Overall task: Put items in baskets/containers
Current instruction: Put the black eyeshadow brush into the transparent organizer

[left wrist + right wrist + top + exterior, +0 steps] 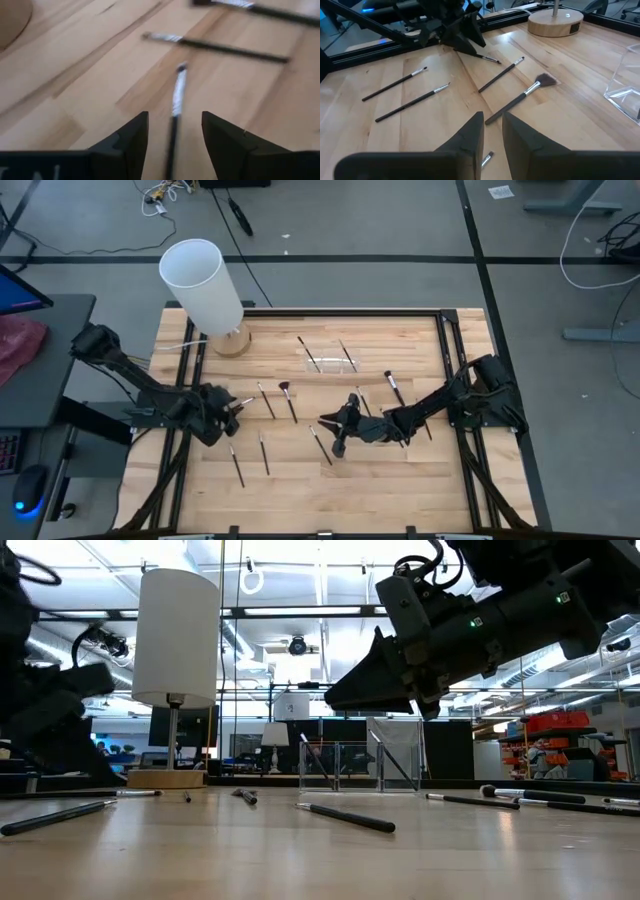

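Several slim dark-handled brushes lie flat on the wooden table, among them a fan-tipped one (288, 398) and one (320, 445) under my right gripper. Two more brushes (310, 352) stand slanted in the clear holder (332, 362) at the far middle. My left gripper (175, 117) is low at the table's left, open. A silver-ferruled brush (177, 85) lies on the wood between its fingers, pointing away from them. My right gripper (492, 130) hangs above the table's middle with its fingers a narrow gap apart and nothing between them.
A tall white cylinder (205, 280) on a round wooden base (232, 340) stands at the far left corner. A black frame (440, 360) runs along the table's sides. More brushes (395, 388) lie to the right of the holder; bare wood shows along the near edge.
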`<state>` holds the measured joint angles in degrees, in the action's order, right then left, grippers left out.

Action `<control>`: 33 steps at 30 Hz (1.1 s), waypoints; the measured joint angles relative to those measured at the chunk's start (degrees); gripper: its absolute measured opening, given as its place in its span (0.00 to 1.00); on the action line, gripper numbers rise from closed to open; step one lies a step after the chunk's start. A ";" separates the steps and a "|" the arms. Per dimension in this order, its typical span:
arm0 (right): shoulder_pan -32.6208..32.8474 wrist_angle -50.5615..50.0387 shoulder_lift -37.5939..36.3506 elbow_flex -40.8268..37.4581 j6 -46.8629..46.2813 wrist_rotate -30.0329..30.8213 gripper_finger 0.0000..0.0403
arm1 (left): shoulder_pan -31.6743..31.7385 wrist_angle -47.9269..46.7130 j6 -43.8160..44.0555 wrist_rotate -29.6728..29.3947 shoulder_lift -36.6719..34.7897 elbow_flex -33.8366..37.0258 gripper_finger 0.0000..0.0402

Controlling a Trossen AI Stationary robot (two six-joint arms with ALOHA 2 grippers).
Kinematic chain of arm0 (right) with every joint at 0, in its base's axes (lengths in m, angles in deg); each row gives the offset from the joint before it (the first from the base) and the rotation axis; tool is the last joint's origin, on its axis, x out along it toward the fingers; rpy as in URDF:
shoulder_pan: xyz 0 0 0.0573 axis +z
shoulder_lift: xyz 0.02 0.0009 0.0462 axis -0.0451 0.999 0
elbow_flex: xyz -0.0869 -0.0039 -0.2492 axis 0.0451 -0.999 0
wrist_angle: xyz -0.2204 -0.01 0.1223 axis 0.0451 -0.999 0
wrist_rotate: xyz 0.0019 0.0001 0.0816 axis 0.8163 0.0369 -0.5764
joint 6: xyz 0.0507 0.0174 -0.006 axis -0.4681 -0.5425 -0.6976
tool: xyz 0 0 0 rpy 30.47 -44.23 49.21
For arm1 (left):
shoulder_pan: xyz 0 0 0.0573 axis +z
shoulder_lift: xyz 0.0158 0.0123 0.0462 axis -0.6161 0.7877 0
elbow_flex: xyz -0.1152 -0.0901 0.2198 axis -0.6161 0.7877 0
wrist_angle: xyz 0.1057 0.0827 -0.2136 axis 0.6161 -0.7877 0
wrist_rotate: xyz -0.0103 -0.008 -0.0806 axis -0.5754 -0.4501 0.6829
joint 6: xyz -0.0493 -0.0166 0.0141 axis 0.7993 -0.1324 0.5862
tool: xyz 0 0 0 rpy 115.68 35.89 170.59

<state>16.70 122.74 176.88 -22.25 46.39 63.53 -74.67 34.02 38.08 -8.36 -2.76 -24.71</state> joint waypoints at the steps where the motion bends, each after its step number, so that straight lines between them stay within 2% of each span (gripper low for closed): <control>1: 0.00 -0.02 0.00 0.00 0.00 0.00 0.17 | 0.01 0.86 1.24 0.47 0.13 0.80 0.45; 7: 0.01 -0.14 0.00 0.00 0.00 -0.01 0.17 | 0.39 9.08 -1.38 0.36 2.79 1.82 0.39; 9: 0.02 -0.10 0.00 0.00 0.00 -0.02 0.17 | 1.00 9.31 -1.03 2.15 3.47 2.89 0.37; 21: 0.02 -0.13 0.00 -0.02 0.22 0.00 0.17 | 3.65 12.92 -0.06 2.90 7.41 3.43 0.23; 29: 0.02 -0.06 0.00 -0.02 0.22 0.00 0.17 | 3.65 16.72 -3.46 3.74 7.45 3.88 0.04; 33: 0.02 -0.04 0.00 -0.02 0.22 -0.02 0.17 | 3.65 20.07 -3.51 3.69 7.55 5.39 0.03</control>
<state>16.72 122.70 176.88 -22.27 46.61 63.51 -71.02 54.09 34.57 -4.66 4.79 -19.32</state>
